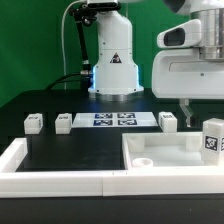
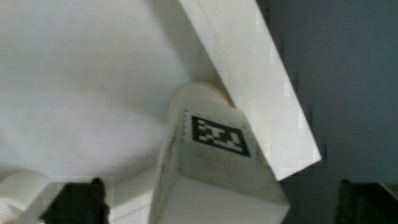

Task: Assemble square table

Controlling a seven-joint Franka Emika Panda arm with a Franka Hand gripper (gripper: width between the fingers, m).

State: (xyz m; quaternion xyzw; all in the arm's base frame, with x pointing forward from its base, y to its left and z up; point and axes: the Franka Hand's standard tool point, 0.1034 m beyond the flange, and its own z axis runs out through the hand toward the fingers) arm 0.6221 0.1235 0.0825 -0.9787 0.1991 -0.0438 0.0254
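The white square tabletop slab (image 1: 172, 150) lies at the front on the exterior view's right, with a round hole near its corner. One white leg (image 1: 212, 137) with a black-and-white tag stands at the slab's right side. Three small tagged legs (image 1: 33, 122) (image 1: 63, 121) (image 1: 167, 120) sit farther back on the black table. My gripper (image 1: 186, 114) hangs over the slab's far edge, at the standing leg. In the wrist view the tagged leg (image 2: 219, 135) runs between my dark fingertips (image 2: 80, 202), with gaps on both sides. The gripper (image 2: 222, 208) is open over the slab (image 2: 89, 90).
The marker board (image 1: 113, 120) lies flat in front of the robot base (image 1: 115, 60). A long low white border wall (image 1: 55, 168) runs along the front and the exterior view's left side.
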